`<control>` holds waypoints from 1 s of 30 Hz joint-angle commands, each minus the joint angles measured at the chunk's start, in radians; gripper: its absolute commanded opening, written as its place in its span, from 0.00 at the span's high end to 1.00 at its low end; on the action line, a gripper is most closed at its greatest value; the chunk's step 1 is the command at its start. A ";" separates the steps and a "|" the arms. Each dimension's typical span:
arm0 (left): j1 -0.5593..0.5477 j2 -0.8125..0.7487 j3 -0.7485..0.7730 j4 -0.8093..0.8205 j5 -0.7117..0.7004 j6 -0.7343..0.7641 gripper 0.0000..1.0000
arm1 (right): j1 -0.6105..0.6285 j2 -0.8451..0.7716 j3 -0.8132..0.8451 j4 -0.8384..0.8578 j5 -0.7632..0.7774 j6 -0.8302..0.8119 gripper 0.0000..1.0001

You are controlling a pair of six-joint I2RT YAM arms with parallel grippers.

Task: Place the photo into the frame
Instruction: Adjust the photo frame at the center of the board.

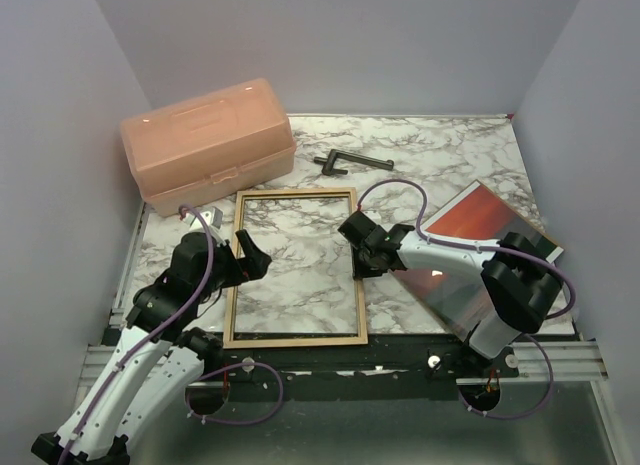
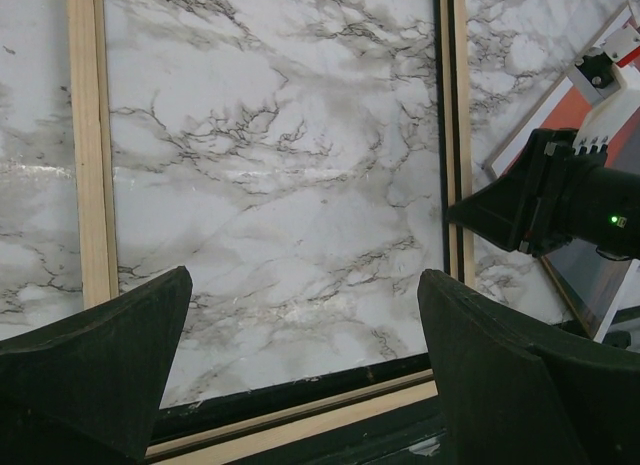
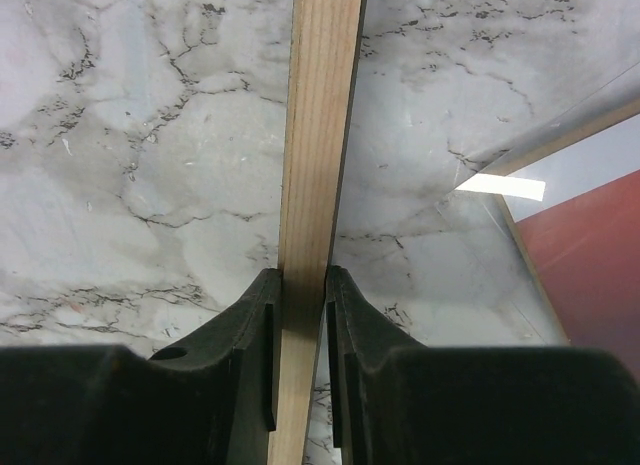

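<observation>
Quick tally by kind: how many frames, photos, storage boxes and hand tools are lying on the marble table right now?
frame: 1
photo: 1
storage box: 1
hand tool: 1
Total: 4

plain lavender-grey walls (image 1: 330, 45) enclose a marble-patterned table (image 1: 450, 145) on three sides.

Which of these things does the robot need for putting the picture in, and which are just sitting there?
For the job:
- frame, gripped on its right-hand rail by the right tool
- photo, lying to the right of the frame
- left tool, open by the frame's left rail

Just lying about:
- pink plastic box
- dark T-shaped handle
</observation>
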 commanded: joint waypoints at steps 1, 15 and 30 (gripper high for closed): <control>0.006 0.002 -0.014 0.021 0.044 -0.012 0.01 | 0.008 0.011 0.022 0.016 0.015 -0.009 0.94; 0.005 0.049 -0.028 0.056 0.114 -0.021 0.02 | 0.008 -0.059 -0.003 -0.004 0.062 0.023 0.40; 0.005 0.160 -0.078 0.185 0.248 -0.058 0.01 | 0.006 -0.151 -0.067 0.030 -0.026 0.033 0.15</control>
